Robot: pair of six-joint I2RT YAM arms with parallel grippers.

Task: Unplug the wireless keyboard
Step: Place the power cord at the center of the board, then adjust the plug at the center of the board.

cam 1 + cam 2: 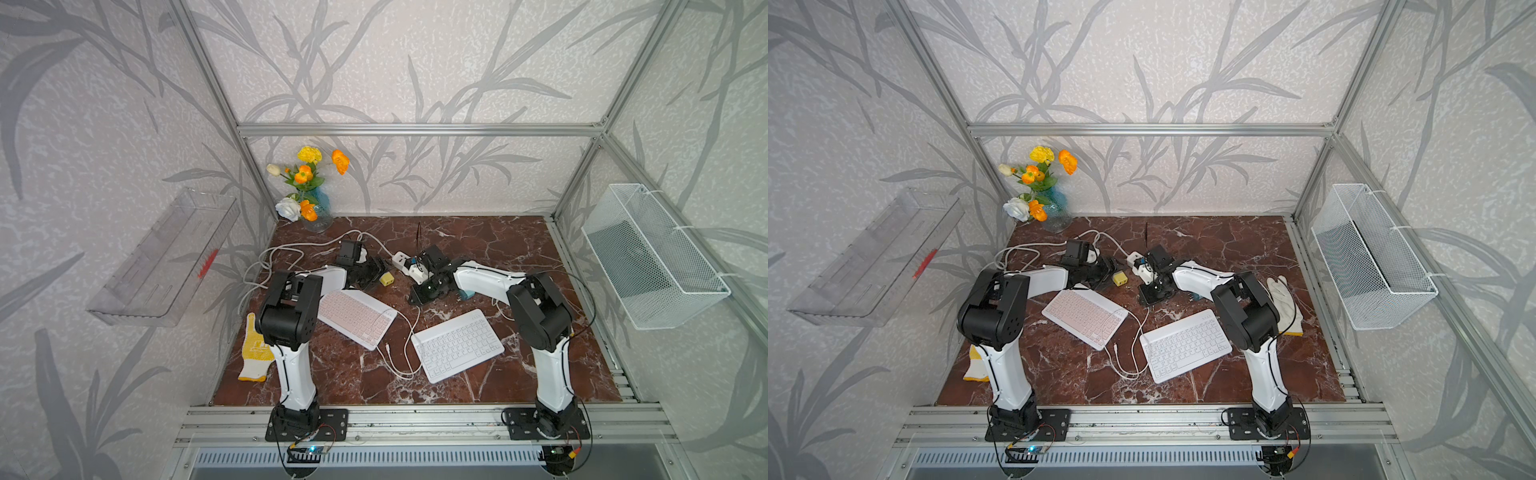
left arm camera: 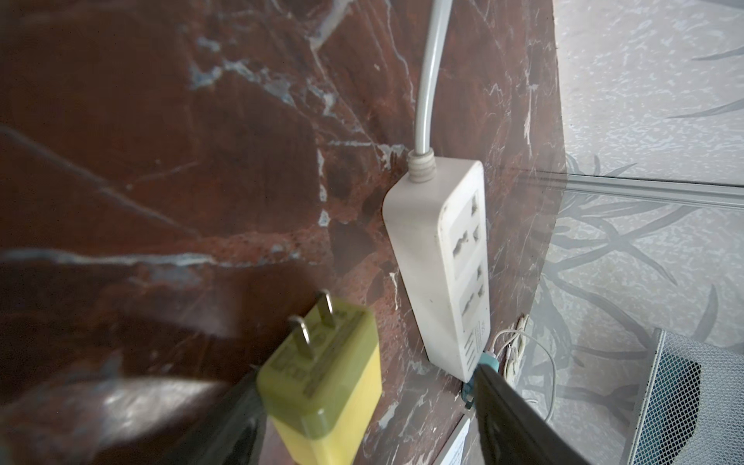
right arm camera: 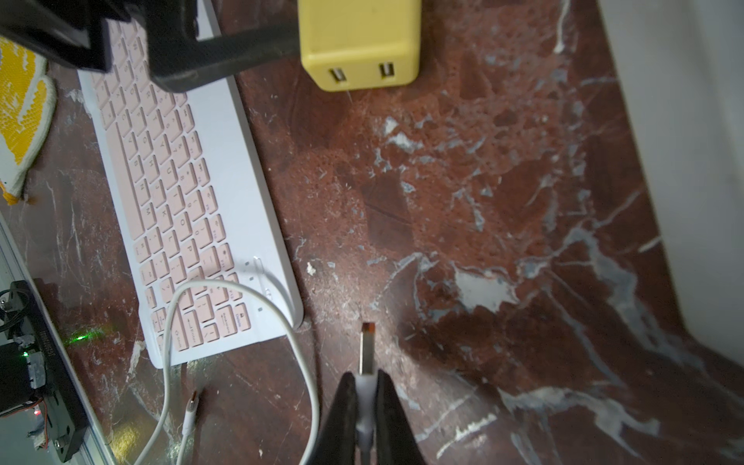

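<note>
1. Two keyboards lie on the bench (image 1: pixel 478 241): a pink keyboard (image 1: pixel 355 318) with legible key letters, and a white keyboard (image 1: pixel 457 345) beside it.
2. One yellow charger (image 2: pixel 322 382), its label unreadable, lies between the wide-spread left fingers (image 2: pixel 507 406).
3. The right fingers (image 3: pixel 346 402) pinch one USB plug (image 3: pixel 367 350).

The charger block (image 2: pixel 322 386) sits on the table (image 2: pixel 161 161) between the left gripper's (image 2: pixel 368 374) wide-apart jaws, right up against one of them. The power strip (image 2: pixel 447 261) lies just ahead of the other jaw's tip. The cable plug (image 3: pixel 367 346) is pinched between the right gripper's (image 3: pixel 366 380) jaws and sticks out ahead of them, with the charger block farther ahead and a keyboard (image 3: pixel 173 201) off to one side, the cable (image 3: pixel 241 286) looping over its corner.
</note>
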